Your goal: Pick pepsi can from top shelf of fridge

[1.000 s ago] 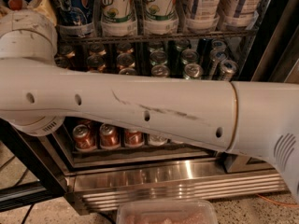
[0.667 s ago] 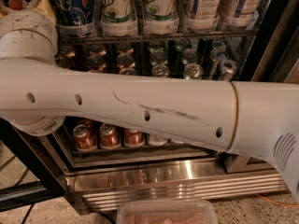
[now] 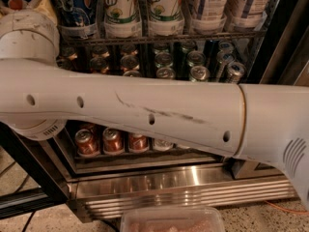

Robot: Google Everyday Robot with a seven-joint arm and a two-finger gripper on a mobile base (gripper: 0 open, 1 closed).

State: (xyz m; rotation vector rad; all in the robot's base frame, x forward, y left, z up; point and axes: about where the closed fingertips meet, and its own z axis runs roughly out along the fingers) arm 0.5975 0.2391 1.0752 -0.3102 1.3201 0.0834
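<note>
While one thick white robot arm [image 3: 145, 110] spans the whole view from left to right, its gripper lies at the top-left corner of the frame, and whether it is open or closed cannot be told. Behind the arm stands the stainless-steel fridge [image 3: 183, 190] with its ribbed base grille. One tall dark-blue pepsi can [image 3: 72, 8], printed with a pale figure, stands at the left of the dark wire top shelf [image 3: 193, 35], above the arm's rounded joint [image 3: 26, 33]. To its right on the same shelf stand two white-and-green 7UP containers [image 3: 119, 8] and two pale containers [image 3: 210, 6]. On the rack beneath, bronze-gold cans [image 3: 129, 62] fill the left lanes and silver-topped green cans [image 3: 195, 58] the right. Below the arm, three copper-red cans [image 3: 112, 140] show fully. One translucent plastic tub [image 3: 171, 221] sits at the bottom edge.
</note>
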